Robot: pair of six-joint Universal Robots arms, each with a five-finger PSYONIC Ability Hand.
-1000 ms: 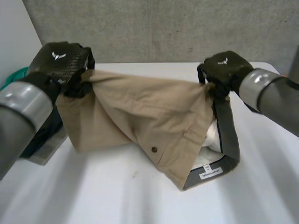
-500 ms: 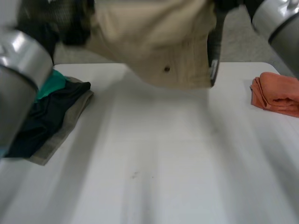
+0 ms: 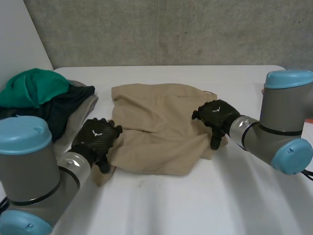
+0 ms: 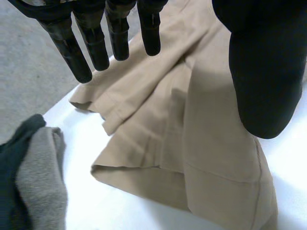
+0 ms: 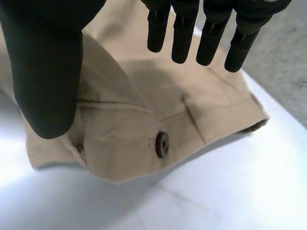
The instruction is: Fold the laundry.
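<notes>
Tan shorts (image 3: 156, 127) lie spread and rumpled on the white table (image 3: 195, 205). My left hand (image 3: 98, 139) rests at their near left corner. In the left wrist view its fingers (image 4: 79, 52) are straight and apart from the thumb, hovering over the tan cloth (image 4: 192, 139) and holding nothing. My right hand (image 3: 215, 117) sits on the near right edge of the shorts. In the right wrist view its fingers (image 5: 182, 38) are straight above the waistband, just beyond a brown button (image 5: 162, 144), and grip nothing.
A pile of laundry stands at the table's left: a green garment (image 3: 32, 85) on top of dark cloth (image 3: 63, 110) and grey cloth (image 4: 41, 177). It lies close beside my left hand. A concrete wall (image 3: 171, 29) runs behind the table.
The shorts, held up in the air by both hands, have come down and now lie on the table. Both hands have let go and opened.
</notes>
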